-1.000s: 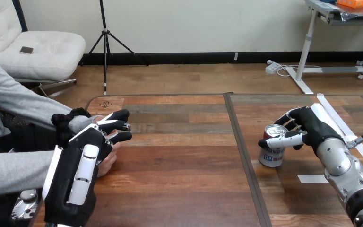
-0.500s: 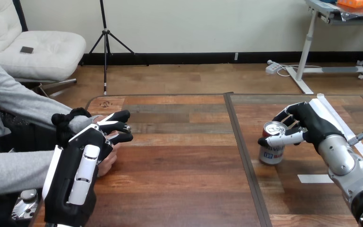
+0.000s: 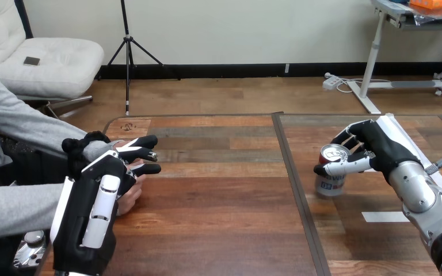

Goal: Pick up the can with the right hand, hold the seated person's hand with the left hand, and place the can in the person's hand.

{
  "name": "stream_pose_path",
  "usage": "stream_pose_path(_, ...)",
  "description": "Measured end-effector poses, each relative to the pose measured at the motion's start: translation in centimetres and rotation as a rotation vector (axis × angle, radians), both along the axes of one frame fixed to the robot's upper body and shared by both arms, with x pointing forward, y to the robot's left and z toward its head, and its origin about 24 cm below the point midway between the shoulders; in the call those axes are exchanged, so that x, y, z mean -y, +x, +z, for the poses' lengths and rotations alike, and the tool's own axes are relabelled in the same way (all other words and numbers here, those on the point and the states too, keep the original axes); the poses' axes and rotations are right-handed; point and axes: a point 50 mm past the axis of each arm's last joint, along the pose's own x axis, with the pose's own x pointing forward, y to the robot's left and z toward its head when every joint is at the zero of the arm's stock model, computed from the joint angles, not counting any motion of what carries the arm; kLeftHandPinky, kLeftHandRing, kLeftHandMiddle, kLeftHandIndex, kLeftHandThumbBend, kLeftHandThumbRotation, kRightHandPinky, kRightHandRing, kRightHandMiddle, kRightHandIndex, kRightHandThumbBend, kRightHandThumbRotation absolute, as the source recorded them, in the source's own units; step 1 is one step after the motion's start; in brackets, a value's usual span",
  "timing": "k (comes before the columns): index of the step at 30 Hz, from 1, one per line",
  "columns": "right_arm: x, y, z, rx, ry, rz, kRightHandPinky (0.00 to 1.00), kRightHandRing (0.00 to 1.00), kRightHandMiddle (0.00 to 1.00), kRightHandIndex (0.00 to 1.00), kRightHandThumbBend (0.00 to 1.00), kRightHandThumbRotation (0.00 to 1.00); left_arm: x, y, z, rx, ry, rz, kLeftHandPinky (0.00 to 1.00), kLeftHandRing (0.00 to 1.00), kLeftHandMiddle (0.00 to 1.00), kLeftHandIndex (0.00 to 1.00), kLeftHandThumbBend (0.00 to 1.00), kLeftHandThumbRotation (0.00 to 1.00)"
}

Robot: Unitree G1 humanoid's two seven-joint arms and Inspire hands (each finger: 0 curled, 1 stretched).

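A silver can (image 3: pixel 329 183) with a red rim is at the right of the wooden table (image 3: pixel 218 218). My right hand (image 3: pixel 374 150) is shut on it: the fingers wrap its far side and the thumb crosses its front. The can's base looks just clear of the table. At the left, my left hand (image 3: pixel 101 198) lies over the person's hand (image 3: pixel 129 198), which shows under my palm. Its fingers (image 3: pixel 141 154) reach out nearly straight to the right, not curled round the person's hand.
A dark seam (image 3: pixel 295 178) runs front to back between the table's two halves, just left of the can. White tape strips (image 3: pixel 382 217) lie on the right half. The person's other forearm (image 3: pixel 11 210) rests at the lower left.
My right hand has raised the can slightly, drifting up and a little back. The left hand and the person's hand have stayed put.
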Motion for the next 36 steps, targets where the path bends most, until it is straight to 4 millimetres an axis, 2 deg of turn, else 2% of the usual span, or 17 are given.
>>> stream_pose_path(10, -0.2, 0.0, 0.2, 0.016, 0.005, 0.019, 0.37, 0.41, 0.45, 0.46, 0.78, 0.00, -0.1, 0.1, 0.0, 0.023, 0.014, 0.000, 0.62, 0.78, 0.74, 0.56, 0.40, 0.82)
stream_pose_path(13, -0.3, 0.1, 0.2, 0.024, 0.008, 0.027, 0.37, 0.40, 0.44, 0.45, 0.78, 0.00, -0.2, 0.2, 0.1, 0.030, 0.025, 0.008, 0.60, 0.76, 0.73, 0.56, 0.46, 0.82)
stream_pose_path(19, -0.4, 0.1, 0.4, 0.044, 0.017, 0.041, 0.37, 0.40, 0.44, 0.45, 0.77, 0.00, -0.5, 0.4, 0.2, 0.040, 0.056, 0.035, 0.59, 0.75, 0.71, 0.55, 0.48, 0.81)
stream_pose_path(25, -0.4, 0.1, 0.6, 0.057, 0.017, 0.051, 0.37, 0.39, 0.43, 0.45, 0.77, 0.00, -0.8, 0.7, 0.6, 0.063, 0.099, 0.059, 0.54, 0.71, 0.68, 0.56, 0.47, 0.75)
stream_pose_path(28, -0.4, 0.1, 0.7, 0.063, 0.016, 0.055, 0.37, 0.39, 0.43, 0.45, 0.77, 0.00, -1.1, 0.8, 0.8, 0.072, 0.135, 0.075, 0.52, 0.69, 0.67, 0.58, 0.58, 0.75)
stream_pose_path(29, -0.3, 0.1, 0.8, 0.065, 0.016, 0.057, 0.37, 0.39, 0.44, 0.45, 0.77, 0.00, -1.2, 0.8, 0.8, 0.075, 0.145, 0.080, 0.51, 0.67, 0.67, 0.59, 0.69, 0.76)
stream_pose_path(30, -0.3, 0.1, 0.8, 0.067, 0.016, 0.058, 0.37, 0.39, 0.44, 0.45, 0.77, 0.00, -1.3, 0.9, 0.9, 0.079, 0.162, 0.087, 0.51, 0.67, 0.67, 0.60, 0.74, 0.76)
stream_pose_path(33, -0.2, 0.1, 0.9, 0.071, 0.013, 0.058, 0.37, 0.40, 0.44, 0.45, 0.77, 0.00, -1.6, 1.1, 1.1, 0.088, 0.211, 0.107, 0.50, 0.67, 0.68, 0.63, 0.85, 0.80)
stream_pose_path(36, 0.0, 0.1, 1.0, 0.073, 0.008, 0.056, 0.38, 0.40, 0.44, 0.45, 0.78, 0.00, -1.9, 1.2, 1.4, 0.095, 0.265, 0.124, 0.51, 0.69, 0.71, 0.66, 0.93, 0.82)
